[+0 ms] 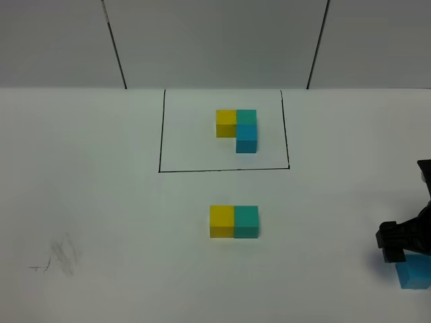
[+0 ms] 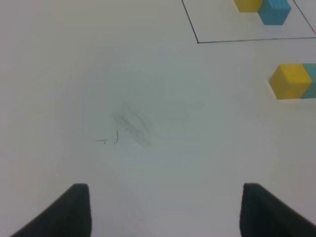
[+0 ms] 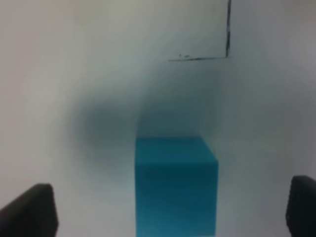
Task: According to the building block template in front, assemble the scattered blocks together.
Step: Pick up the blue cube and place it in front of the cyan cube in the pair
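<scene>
flanking the sky-blue cube (image 3: 175,177), the right tool (image 3: 168,200), spread wide

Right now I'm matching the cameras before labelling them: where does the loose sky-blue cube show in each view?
Exterior high: the loose sky-blue cube sits at the lower right edge.
Left wrist: not in it.
Right wrist: the cube is centred inside the open right gripper.
Shared landmark: the template's black frame.
</scene>
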`<state>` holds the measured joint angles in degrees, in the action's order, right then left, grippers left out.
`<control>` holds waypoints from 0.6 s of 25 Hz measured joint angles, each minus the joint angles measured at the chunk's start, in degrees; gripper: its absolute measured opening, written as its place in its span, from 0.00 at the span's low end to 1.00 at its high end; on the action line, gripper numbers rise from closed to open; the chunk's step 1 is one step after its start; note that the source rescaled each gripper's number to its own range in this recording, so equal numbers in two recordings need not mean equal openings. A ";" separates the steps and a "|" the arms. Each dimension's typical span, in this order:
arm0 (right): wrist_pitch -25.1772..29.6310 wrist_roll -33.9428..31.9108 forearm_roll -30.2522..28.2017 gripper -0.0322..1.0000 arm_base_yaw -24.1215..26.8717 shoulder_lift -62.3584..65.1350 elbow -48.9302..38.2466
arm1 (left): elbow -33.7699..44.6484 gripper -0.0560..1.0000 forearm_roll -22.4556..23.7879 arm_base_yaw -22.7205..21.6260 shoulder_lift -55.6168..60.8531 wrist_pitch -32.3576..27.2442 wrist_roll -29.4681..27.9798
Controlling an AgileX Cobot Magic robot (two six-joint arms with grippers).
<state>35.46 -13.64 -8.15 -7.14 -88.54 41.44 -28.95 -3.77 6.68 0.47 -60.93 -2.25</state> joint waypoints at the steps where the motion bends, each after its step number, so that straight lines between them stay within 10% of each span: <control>1: -0.46 0.05 0.06 0.91 0.00 0.00 -0.58 | 0.00 0.43 0.00 0.00 0.00 0.00 0.00; 15: -5.31 0.23 1.32 0.87 0.00 -2.67 -3.88 | 0.00 0.43 0.00 0.00 0.00 0.00 0.00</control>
<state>30.15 -13.41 -6.83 -7.14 -91.20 37.56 -28.95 -3.77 6.68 0.47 -60.93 -2.25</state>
